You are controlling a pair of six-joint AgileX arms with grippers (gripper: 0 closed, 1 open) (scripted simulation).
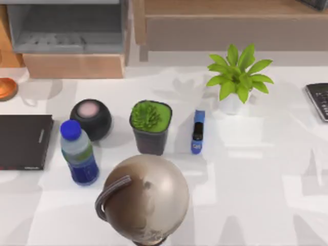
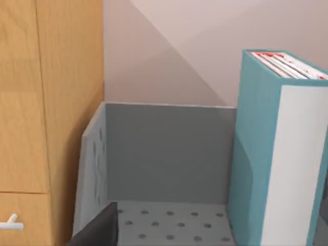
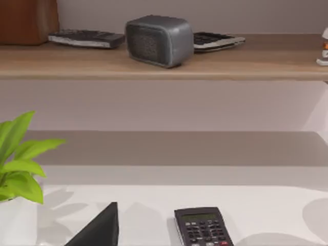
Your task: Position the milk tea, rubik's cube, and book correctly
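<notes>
The book (image 2: 277, 154), thick with a teal-blue cover and white page edges, stands upright inside a grey perforated bin (image 2: 164, 154) in the left wrist view. A dark part of my left gripper (image 2: 100, 230) shows low in that view, over the bin's floor and apart from the book. A dark part of my right gripper (image 3: 100, 228) hangs above the white table beside a black calculator (image 3: 204, 228). The milk tea and the rubik's cube are out of view.
On the table stand a globe (image 1: 146, 197), a blue-capped bottle (image 1: 79, 154), a dark round speaker (image 1: 91, 118), a dark plant pot (image 1: 150, 125), a blue stick (image 1: 198, 131), a leafy plant (image 1: 238, 77) and a flat black book (image 1: 23, 141). A wooden shelf (image 1: 225, 20) runs along the back.
</notes>
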